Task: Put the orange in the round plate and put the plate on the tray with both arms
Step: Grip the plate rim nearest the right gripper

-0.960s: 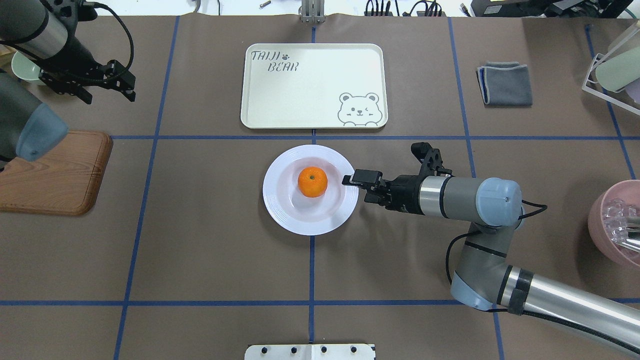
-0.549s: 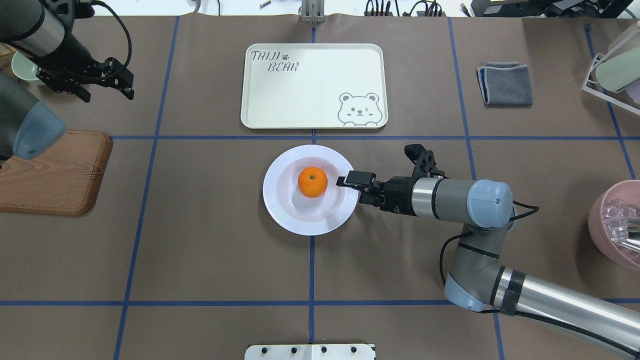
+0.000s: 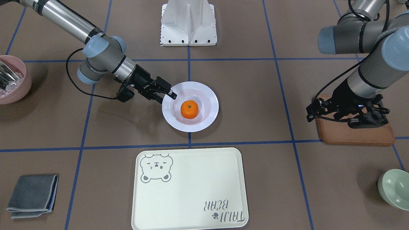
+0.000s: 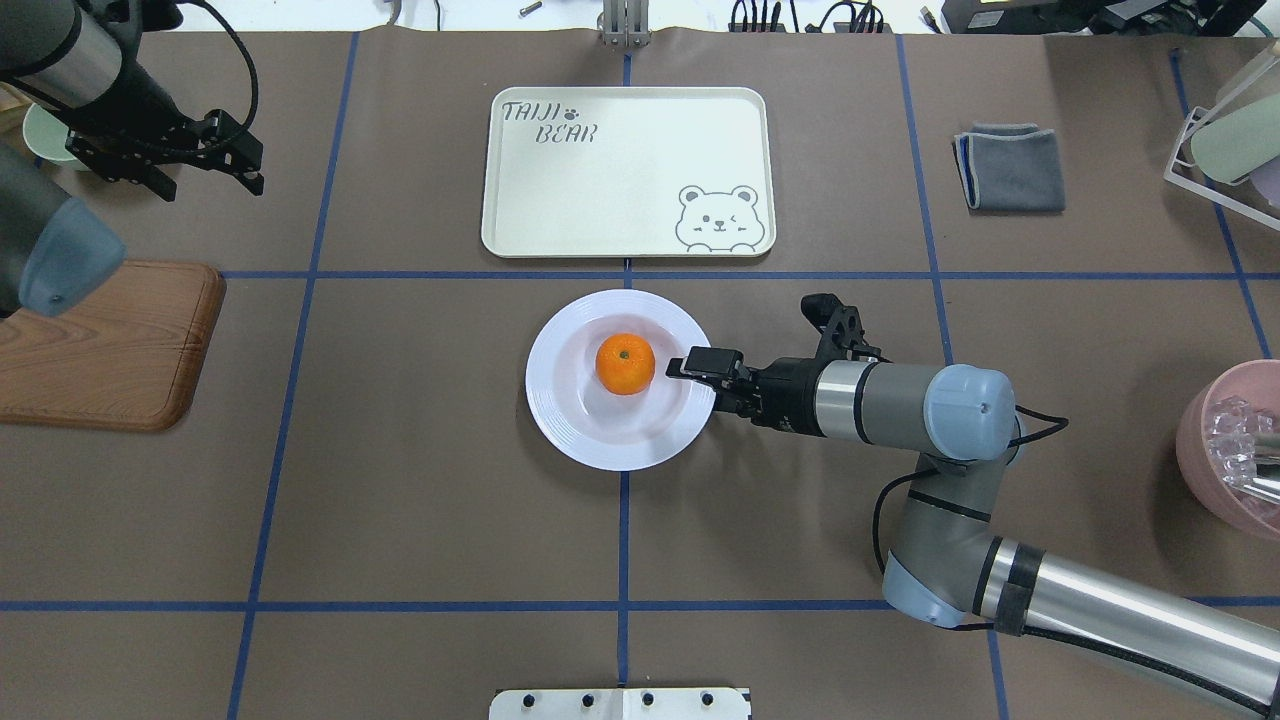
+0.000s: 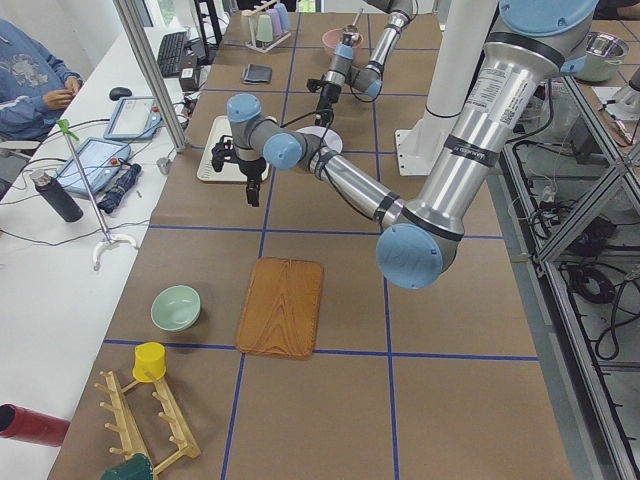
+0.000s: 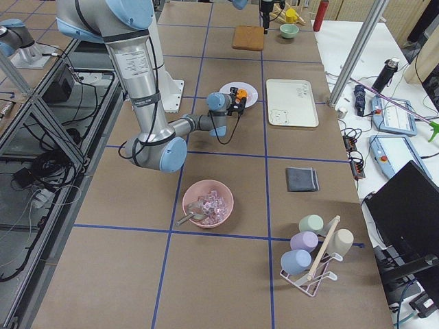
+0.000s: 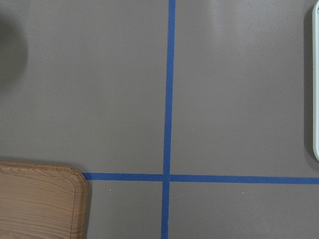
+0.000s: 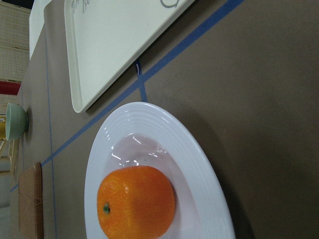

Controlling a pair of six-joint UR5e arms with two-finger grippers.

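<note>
Hovering right pincer (image 4: 686, 365): your jaws apart, at round plate (image 4: 600, 445) rim
orange (image 4: 625, 363): just past pincer tips, in plate
left pincer (image 4: 255, 168): jaws apart

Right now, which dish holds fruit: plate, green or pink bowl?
The white round plate: the orange sits in it. The pink bowl holds clear pieces; the green bowl, none.

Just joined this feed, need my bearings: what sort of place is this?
Probably a robotics lab workcell: table gridded with blue tape, left arm and right arm mounted at it, tablets on a side desk.
</note>
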